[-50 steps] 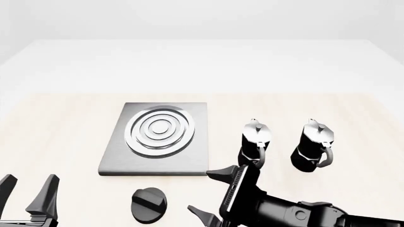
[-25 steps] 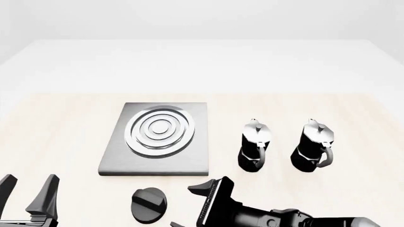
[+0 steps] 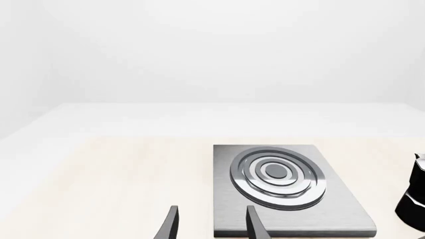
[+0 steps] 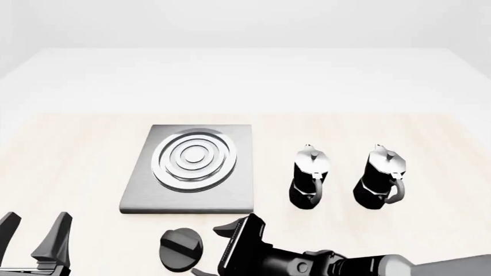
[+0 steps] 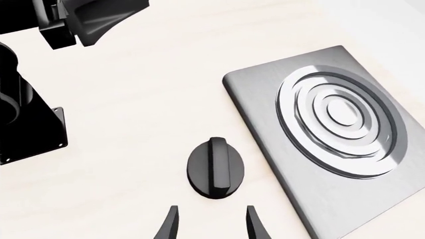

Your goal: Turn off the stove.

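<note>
The stove's grey square plate [image 4: 192,172] with silver rings lies left of the table's middle. Its round black knob [image 4: 181,248] with a raised bar sits apart from it, nearer the front edge. My right gripper [image 4: 207,250] is open just right of the knob, one finger on the far side and one on the near side, not touching it. In the right wrist view the knob [image 5: 216,168] lies just ahead of the open right gripper [image 5: 210,214], beside the plate [image 5: 325,129]. My left gripper [image 4: 34,227] stands open at the front left, holding nothing; the left wrist view shows the left gripper [image 3: 211,219] near the plate [image 3: 285,189].
Two black-and-silver moka pots [image 4: 309,178] [image 4: 380,178] stand upright to the right of the plate, beyond my right arm. One pot [image 3: 415,199] shows at the left wrist view's edge. The left arm's black body [image 5: 27,99] appears in the right wrist view.
My right gripper has moved left and toward the table's front edge, from below the nearer moka pot to right beside the knob. The left gripper has not moved.
</note>
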Robot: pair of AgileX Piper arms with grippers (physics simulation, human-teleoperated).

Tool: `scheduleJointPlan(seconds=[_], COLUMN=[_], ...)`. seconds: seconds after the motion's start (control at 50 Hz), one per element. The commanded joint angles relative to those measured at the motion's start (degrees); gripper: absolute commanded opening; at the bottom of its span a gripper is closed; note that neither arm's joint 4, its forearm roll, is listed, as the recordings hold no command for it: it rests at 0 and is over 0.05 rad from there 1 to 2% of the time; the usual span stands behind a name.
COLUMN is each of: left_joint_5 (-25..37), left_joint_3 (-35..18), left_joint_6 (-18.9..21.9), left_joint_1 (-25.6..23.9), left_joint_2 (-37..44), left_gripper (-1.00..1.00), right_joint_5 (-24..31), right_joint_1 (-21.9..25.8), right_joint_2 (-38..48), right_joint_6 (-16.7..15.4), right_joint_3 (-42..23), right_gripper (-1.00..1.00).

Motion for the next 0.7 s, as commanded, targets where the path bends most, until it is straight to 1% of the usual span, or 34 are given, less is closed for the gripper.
scheduleJointPlan(seconds=[0.02, 0.22, 0.44, 0.7], left_joint_5=[0.0, 0.0, 0.0, 0.0], left_joint_3=[0.0, 0.0, 0.0, 0.0], left_joint_6=[0.0, 0.0, 0.0, 0.0], left_joint_1=[0.0, 0.0, 0.0, 0.0], left_joint_2=[0.0, 0.0, 0.0, 0.0], left_gripper=[1.00, 1.00, 1.00, 1.00], right_joint_5=[-1.1, -2.1, -3.1, -3.0], right_joint_1=[0.3, 0.2, 0.1, 0.0], right_joint_2=[3.3, 5.6, 8.9, 11.9], right_joint_6=[0.8, 1.2, 0.6, 0.1], right_joint_3=[-1.9, -2.9, -4.4, -6.8], right_gripper=[1.00, 1.00, 1.00, 1.00])
